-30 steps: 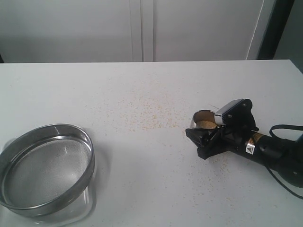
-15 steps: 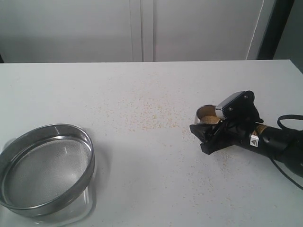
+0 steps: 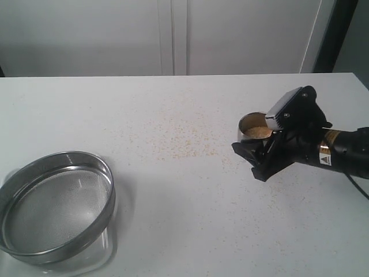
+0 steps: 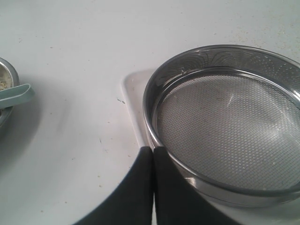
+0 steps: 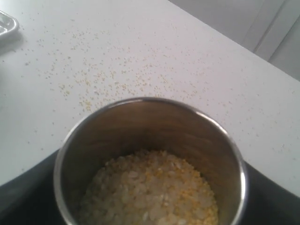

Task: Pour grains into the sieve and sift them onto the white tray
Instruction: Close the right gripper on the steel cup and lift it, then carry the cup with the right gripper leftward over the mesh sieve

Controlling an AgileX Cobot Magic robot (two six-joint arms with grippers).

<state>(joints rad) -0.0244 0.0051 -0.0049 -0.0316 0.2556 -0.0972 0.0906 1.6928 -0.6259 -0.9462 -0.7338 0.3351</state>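
Grains (image 5: 150, 194), fine yellowish-tan granules with paler bits among them, lie in a small round steel cup (image 3: 247, 122) that the right gripper (image 3: 251, 151) clamps between its 2 jaws; the cup stands upright and well under half full; whether its base is clear of the white table (image 3: 173, 225) I cannot tell.

The step in hand looks like the carry to the large round steel sieve with grey wire mesh (image 3: 107, 173), which sits well apart from this gripper, out beyond its fingertips. To do it well, hold the cup level on the way; tip it only once its lip is over the mesh; pour low and slowly near the middle so nothing bounces over the rim. The loose scattered grains (image 3: 179, 141) on the table near the gripper suggest how easily they escape.

The left gripper (image 4: 153, 152) has its 2 fingers pressed together with nothing between them; whether its tips are in contact with the sieve or the flat white tray under it cannot be told.
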